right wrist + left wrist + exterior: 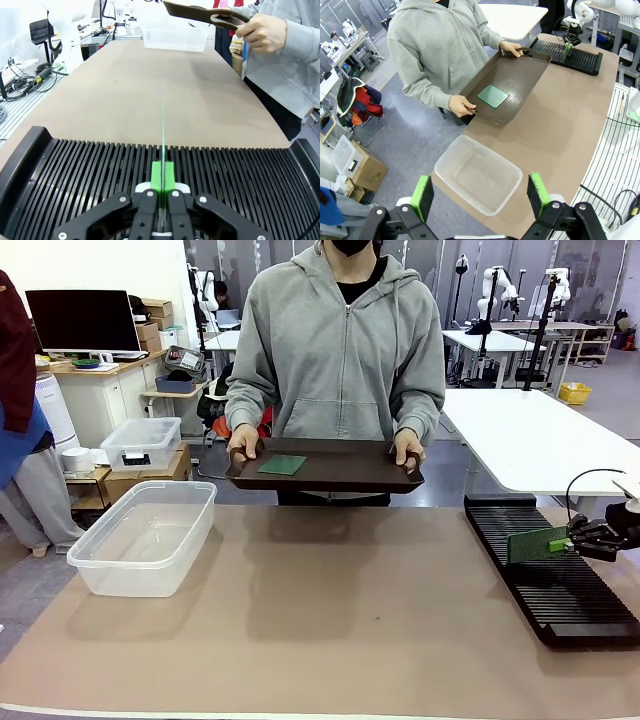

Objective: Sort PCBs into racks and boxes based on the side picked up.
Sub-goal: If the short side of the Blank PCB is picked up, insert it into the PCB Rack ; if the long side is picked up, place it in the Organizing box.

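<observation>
My right gripper [572, 537] [162, 172] is shut on a green PCB [538, 543] [163, 131], held on edge just over the slots of the black rack [545, 578] [90, 175] at the table's right. Whether its lower edge sits in a slot I cannot tell. A second green PCB [283, 465] [493, 96] lies flat on the dark brown tray [340, 472] [520, 70] that the person holds with both hands at the far edge. My left gripper [481, 195] is open, high above the clear box [479, 174] [145, 535] at the table's left.
A smaller lidded clear box [142, 443] stands on a stand behind the table's left. White tables with other equipment stand behind the person. The brown table mat [330, 610] lies bare between the box and the rack.
</observation>
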`<move>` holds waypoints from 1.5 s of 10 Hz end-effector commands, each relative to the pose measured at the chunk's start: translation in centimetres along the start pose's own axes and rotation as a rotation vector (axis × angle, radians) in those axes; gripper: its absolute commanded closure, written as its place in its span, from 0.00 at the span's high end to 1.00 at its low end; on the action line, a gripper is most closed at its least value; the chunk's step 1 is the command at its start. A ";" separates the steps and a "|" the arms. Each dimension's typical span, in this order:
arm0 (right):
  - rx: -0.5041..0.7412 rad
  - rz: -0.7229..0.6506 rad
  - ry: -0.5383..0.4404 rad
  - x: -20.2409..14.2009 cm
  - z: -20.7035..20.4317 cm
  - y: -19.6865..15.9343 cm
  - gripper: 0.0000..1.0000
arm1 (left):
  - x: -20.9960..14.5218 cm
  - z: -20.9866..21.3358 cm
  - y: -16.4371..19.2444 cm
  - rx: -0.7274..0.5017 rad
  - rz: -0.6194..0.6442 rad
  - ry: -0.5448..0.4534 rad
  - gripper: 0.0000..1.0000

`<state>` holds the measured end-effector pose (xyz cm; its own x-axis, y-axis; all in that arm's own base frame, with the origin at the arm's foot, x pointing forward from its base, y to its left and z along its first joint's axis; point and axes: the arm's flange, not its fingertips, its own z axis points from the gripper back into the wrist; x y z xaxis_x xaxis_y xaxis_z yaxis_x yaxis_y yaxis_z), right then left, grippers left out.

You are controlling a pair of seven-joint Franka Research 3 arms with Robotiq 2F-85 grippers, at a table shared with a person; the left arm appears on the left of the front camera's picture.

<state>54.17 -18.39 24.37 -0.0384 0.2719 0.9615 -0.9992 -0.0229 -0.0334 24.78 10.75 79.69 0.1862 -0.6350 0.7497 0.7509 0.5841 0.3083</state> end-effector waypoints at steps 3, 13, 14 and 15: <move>0.001 -0.001 0.002 -0.1 0.0 0.1 0.02 | -0.1 -0.2 -0.1 -0.011 -0.010 -0.010 1.00; 0.007 -0.035 0.018 -1.8 0.6 0.2 0.62 | -0.1 -0.2 -0.1 -0.011 -0.010 -0.010 1.00; 0.000 -0.023 0.011 -1.5 0.6 0.2 0.68 | -0.1 -0.2 -0.1 -0.011 -0.010 -0.010 1.00; -0.006 -0.012 0.010 -1.2 0.8 0.2 0.81 | -0.1 -0.2 -0.1 -0.011 -0.010 -0.010 1.00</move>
<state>54.09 -19.41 22.87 -0.0166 0.2804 0.9597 -0.9998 -0.0167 -0.0124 24.78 10.75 79.69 0.1862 -0.6350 0.7497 0.7509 0.5841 0.3083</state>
